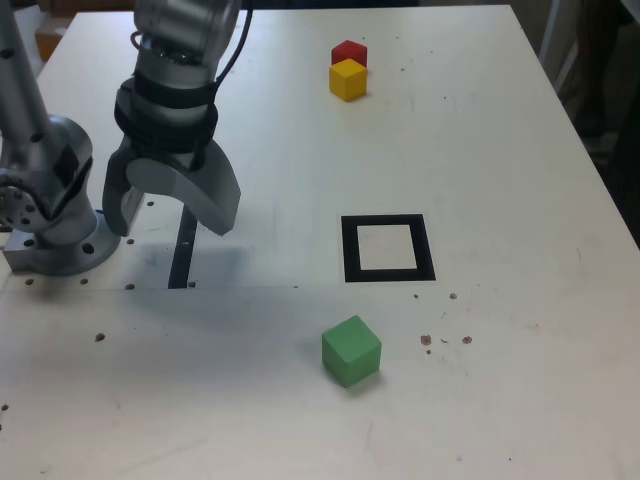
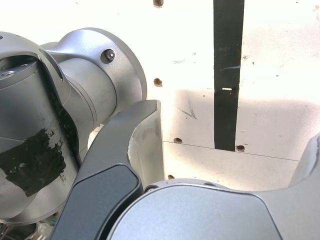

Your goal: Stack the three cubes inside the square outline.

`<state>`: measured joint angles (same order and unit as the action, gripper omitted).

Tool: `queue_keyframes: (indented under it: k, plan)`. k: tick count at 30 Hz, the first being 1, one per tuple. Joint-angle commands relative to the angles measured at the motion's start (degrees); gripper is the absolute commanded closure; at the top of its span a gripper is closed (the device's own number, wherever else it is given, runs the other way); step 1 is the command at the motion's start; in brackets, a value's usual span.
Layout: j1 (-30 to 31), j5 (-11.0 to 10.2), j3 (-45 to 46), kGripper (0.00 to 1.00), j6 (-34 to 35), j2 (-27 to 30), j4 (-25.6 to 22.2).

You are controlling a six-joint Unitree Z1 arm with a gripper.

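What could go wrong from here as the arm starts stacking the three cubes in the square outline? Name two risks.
1. The red cube and yellow cube sit touching, so grasping one may knock the other.
2. The green cube lies turned askew to the square outline; the open gripper may grip it off-square.

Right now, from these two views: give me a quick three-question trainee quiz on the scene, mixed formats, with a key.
1. True or false: the black square outline already has a cube inside it.
2. Multiple choice: which cube lies nearest the square outline in the exterior view? A) red cube B) yellow cube C) green cube
3. Fill in: the gripper hangs over the thin black strip with its jaws ____ and nothing between them.

Key: 1 false, the pale centre is bare. 2 C; red and yellow sit one behind the other at the table's far end. 3 open.
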<state>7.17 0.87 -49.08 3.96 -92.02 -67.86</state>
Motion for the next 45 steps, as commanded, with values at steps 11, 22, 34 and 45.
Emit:
queue_keyframes:
  k: [11, 22, 34, 45]
  plan:
    - [0.12, -0.11, 0.18, 0.0, 0.08, 0.17, 0.09]
    - [-0.08, -1.16, -0.88, 0.0, 0.37, 0.21, 0.19]
    - [-2.99, -4.82, -8.8, 0.01, -1.54, 0.3, -5.65]
    - [-14.76, -7.6, -18.93, 0.01, -13.07, -0.07, -7.27]
